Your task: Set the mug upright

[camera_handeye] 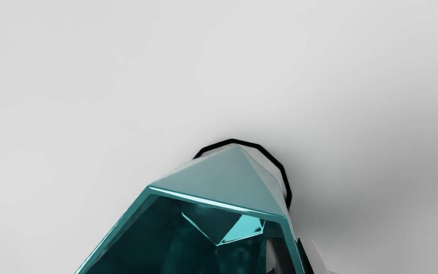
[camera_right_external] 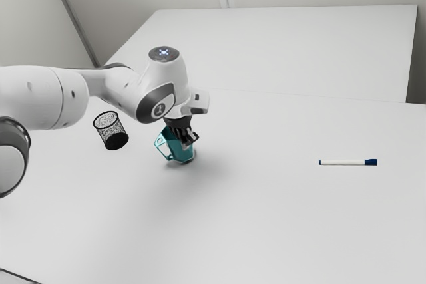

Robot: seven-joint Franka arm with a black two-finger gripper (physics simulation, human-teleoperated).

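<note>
The gripper (camera_right_external: 189, 143) is at the teal faceted mug (camera_right_external: 178, 151), on the side away from its handle. In the exterior view the mug's base points down at the table and its handle faces the exterior view's left; the body looks a little tilted. In the wrist view, the gripper (camera_handeye: 294, 253) is shut on the wall of the mug (camera_handeye: 219, 182), one finger inside the opening and the other outside. Beyond the near rim a dark-edged base shows. Whether the base rests fully on the table cannot be told.
A black mesh cup (camera_right_external: 112, 132) stands near the mug, toward the exterior view's left and under the arm. A white marker with a blue cap (camera_right_external: 347, 162) lies on the white table (camera_right_external: 266, 231), well toward the exterior view's right.
</note>
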